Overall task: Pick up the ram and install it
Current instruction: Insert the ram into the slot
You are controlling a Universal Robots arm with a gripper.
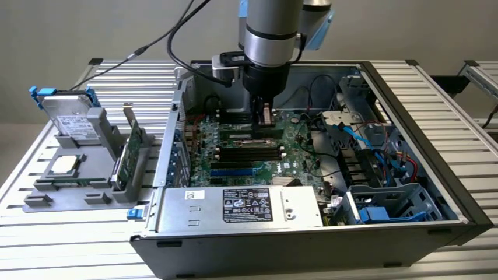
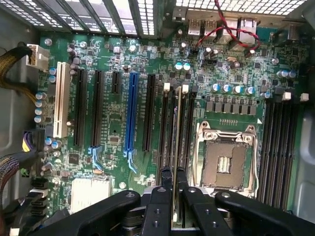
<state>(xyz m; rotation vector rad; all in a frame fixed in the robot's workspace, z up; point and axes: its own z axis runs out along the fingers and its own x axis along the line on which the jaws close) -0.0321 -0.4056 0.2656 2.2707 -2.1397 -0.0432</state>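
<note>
I have the gripper (image 2: 173, 173) clenched on the ram (image 2: 176, 147), hanging low over the motherboard (image 2: 113, 123), at about twelve o'clock from the power supply (image 1: 241, 207) in the exterior view. The stick is edge-on, its long axis parallel to the memory slots (image 2: 165, 128) beside the CPU socket (image 2: 226, 160). My worry is a slight skew or offset. I judge the edge would then catch a slot wall or latch and flex the board.

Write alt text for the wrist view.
The claw grips the ram edge-on, in line with the memory slots beside the empty CPU socket on a green motherboard.
</note>
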